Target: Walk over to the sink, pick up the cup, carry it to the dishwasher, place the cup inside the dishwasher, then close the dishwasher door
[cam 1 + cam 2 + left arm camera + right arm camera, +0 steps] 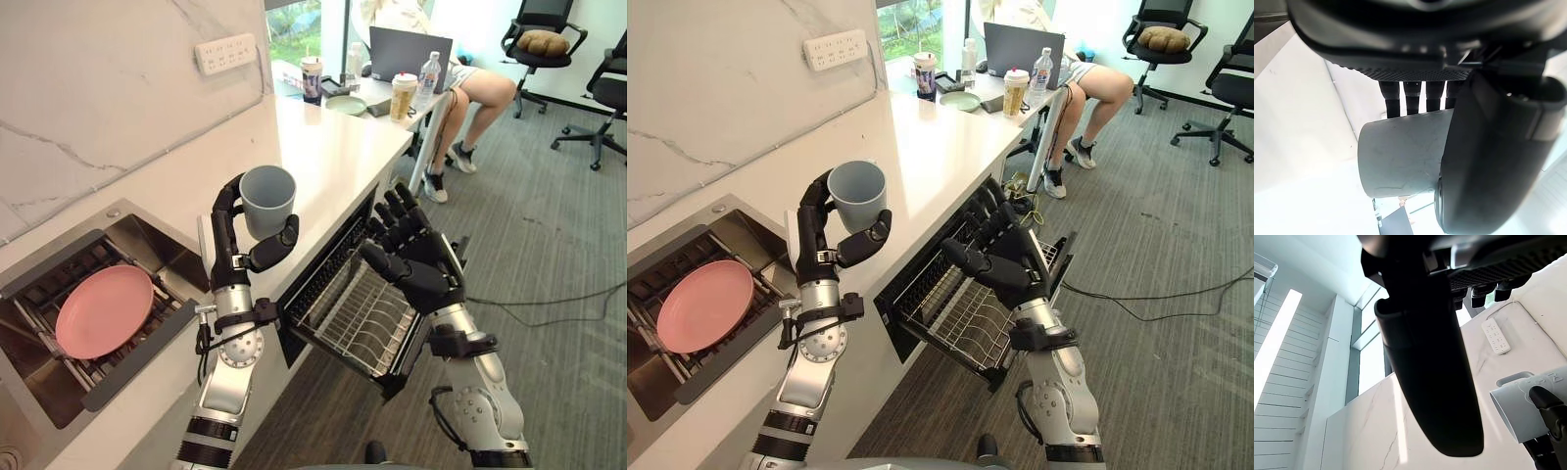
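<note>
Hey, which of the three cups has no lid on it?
The grey cup in the left hand: open-topped. The dark takeaway cup and the tan takeaway cup both wear lids.

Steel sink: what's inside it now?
A round pink plate lies on a dark ribbed rack inside the steel sink. What is beneath the plate is covered. The grey cup is out: the left hand grips it.

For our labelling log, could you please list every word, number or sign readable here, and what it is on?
None can be read.
Dark paper cup and pale paper cup, far behind: print too small.
Grey cup in the left robot hand: no text shows.
</note>
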Available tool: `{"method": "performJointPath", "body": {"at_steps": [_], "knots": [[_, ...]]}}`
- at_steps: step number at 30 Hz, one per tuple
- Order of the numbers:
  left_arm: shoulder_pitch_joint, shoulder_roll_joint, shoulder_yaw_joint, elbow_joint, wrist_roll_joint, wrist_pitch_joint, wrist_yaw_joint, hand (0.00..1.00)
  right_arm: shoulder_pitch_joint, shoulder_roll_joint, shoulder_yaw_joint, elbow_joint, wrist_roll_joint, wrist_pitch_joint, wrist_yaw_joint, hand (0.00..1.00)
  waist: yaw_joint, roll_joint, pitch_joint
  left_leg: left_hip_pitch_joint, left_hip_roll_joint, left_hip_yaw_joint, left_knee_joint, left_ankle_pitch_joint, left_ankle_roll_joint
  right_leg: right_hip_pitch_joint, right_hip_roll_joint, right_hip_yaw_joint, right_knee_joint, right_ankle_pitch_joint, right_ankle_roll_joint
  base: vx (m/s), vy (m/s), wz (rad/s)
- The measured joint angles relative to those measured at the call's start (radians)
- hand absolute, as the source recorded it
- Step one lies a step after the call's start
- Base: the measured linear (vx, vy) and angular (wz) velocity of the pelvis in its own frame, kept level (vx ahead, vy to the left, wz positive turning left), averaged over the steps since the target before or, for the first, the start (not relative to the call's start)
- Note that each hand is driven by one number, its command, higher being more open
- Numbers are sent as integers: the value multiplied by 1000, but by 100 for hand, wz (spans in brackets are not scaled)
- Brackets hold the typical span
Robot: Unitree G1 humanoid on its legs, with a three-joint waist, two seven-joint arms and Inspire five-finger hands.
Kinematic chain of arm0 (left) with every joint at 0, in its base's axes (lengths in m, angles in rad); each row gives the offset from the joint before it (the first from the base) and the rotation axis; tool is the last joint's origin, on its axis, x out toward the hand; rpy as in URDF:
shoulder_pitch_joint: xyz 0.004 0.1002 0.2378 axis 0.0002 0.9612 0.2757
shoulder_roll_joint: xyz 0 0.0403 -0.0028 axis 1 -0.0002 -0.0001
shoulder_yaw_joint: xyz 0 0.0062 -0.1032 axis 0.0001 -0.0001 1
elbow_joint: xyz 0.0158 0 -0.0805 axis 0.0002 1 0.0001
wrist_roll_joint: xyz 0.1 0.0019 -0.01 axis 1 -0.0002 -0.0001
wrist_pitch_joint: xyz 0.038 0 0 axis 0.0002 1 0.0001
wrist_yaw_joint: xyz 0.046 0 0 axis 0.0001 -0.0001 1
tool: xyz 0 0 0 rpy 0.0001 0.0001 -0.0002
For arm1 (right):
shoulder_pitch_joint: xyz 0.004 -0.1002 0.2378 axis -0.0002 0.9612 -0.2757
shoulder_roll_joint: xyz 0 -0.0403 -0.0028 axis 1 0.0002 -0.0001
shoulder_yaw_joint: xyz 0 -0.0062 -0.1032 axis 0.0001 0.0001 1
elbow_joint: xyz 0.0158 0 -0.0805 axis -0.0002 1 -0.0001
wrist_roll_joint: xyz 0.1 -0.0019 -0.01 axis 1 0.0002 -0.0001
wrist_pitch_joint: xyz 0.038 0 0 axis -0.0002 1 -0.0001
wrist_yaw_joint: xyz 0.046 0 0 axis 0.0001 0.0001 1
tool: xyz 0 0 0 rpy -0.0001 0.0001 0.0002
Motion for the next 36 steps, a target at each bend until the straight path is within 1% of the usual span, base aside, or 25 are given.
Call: {"method": "performJointPath", "body": {"at_steps": [2, 5, 8, 12, 14, 18, 24, 28, 31, 33, 36], "knots": [[0, 0, -2, 14, 15, 1, 3, 0, -1, 0, 23, 0, -1, 5, -24, 100, 2, 0, 0, 0, -3, -4, 0, 1, 1, 3, -1, -5, 0, 0, 0, -47, -15, 6], [0, 0, -12, 27, 15, 19, 3, 0, -18, -1, 58, 0, -4, 23, -72, 100, 5, -3, -2, -1, -8, -10, -1, 5, 3, 5, -6, -15, 0, 3, 0, -58, -12, 7], [0, 3, -44, 29, 15, 36, 3, 0, -46, -2, 74, 0, -11, 39, -120, 100, 18, -5, -3, -2, -13, -17, -3, 10, 6, 8, -10, -22, 0, 5, 0, -68, -14, 8], [-1, 3, -91, 29, 13, 51, 0, 0, -99, -11, 119, 7, -12, 60, -179, 100, 22, -6, -4, -7, -18, -32, -4, 16, 9, 13, -16, -36, 0, 6, 0, -79, -16, 11], [-4, 6, -108, 29, 13, 55, 0, 0, -122, -11, 136, 18, -12, 64, -199, 100, 22, -9, -5, -12, -19, -42, -5, 21, 10, 14, -16, -44, 0, 7, -1, -72, -23, 13], [-6, 6, -124, 29, 13, 60, 0, 0, -173, -13, 171, 42, -23, 94, -237, 100, 25, -12, -8, -16, -19, -51, -8, 31, 9, 14, -16, -53, 0, 9, -4, -61, -26, 7], [-35, 10, -165, 35, 13, 62, -7, 0, -226, -28, 207, 74, -52, 136, -255, 100, 33, -18, -11, -18, -19, -60, -12, 40, 8, 15, -16, -63, 0, 11, -6, -45, -15, 5], [-47, 11, -198, 35, 13, 69, -20, 0, -259, -35, 222, 113, -131, 162, -291, 100, 38, -24, -16, -18, -21, -66, -19, 49, 8, 16, -16, -71, 0, 11, -6, -40, -14, 5], [-59, 12, -211, 57, 13, 73, -20, 0, -273, -35, 231, 137, -192, 168, -335, 100, 42, -25, -16, -17, -21, -69, -21, 52, 8, 17, -16, -74, 0, 12, -7, -38, -8, 3], [-68, 15, -222, 76, 11, 90, -20, 0, -287, -35, 233, 141, -236, 176, -358, 100, 43, -25, -16, -17, -21, -70, -22, 55, 8, 17, -16, -75, 0, 13, -8, -45, -8, 1], [-68, 20, -240, 76, 11, 91, -21, 0, -316, -35, 242, 158, -254, 176, -400, 100, 44, -26, -17, -16, -22, -71, -27, 59, 8, 17, -16, -76, 0, 13, -9, -43, -8, 1]]}}
